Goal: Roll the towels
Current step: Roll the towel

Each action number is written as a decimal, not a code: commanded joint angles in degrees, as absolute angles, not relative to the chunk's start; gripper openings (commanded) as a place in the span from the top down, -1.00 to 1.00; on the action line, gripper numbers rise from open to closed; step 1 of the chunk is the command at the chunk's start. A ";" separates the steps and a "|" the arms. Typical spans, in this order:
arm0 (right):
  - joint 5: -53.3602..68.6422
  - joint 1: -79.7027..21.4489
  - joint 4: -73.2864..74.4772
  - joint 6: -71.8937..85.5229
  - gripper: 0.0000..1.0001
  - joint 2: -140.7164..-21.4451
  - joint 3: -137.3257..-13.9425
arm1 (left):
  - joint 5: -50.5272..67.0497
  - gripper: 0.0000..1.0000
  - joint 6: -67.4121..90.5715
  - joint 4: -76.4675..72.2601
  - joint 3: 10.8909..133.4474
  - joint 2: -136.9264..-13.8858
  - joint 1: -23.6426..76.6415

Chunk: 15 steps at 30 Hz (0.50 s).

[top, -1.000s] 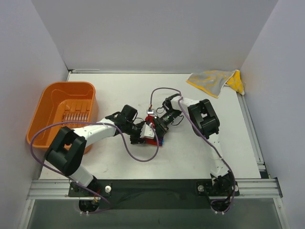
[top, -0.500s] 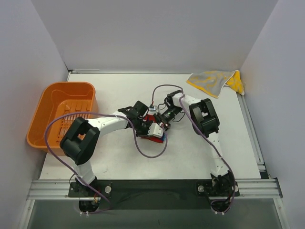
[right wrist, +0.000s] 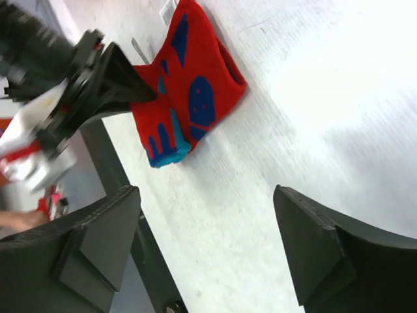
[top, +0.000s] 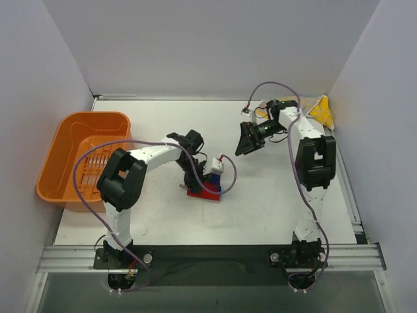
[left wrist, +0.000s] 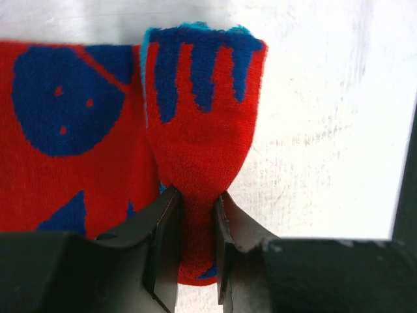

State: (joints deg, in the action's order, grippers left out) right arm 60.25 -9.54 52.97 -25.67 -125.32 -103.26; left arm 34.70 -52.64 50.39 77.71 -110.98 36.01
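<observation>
Orange slotted tub [top: 68, 143] at the left edge of the white table [top: 260, 195]

Bright, even light from above washed the top view; the worktop [top: 273, 195] read near-white, with faint shadows under the arms. In the left wrist view the sock [left wrist: 202, 143] was sharp, the worktop glared at 3 o'clock, and the left tool [left wrist: 193, 208] sat dark at 6. The right tool [right wrist: 207, 195] was blurred at 4 and 8 o'clock.
</observation>
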 commanded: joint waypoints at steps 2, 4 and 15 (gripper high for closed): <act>55.12 -8.35 50.99 -22.95 -0.65 -112.08 -96.52 | 42.26 0.64 -47.29 63.77 88.13 -121.88 31.56; 51.00 -8.00 46.00 -21.28 -0.57 -105.86 -90.46 | 45.25 0.59 -47.55 68.18 95.77 -128.10 28.84; 39.73 -19.84 20.13 -23.00 -0.36 -79.81 -60.13 | 52.21 0.50 -54.40 89.55 116.98 -145.98 22.94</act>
State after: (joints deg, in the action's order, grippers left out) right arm 43.68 -13.85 28.21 -19.49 -82.24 -63.48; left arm 54.52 -48.45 79.85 113.97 -142.37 23.18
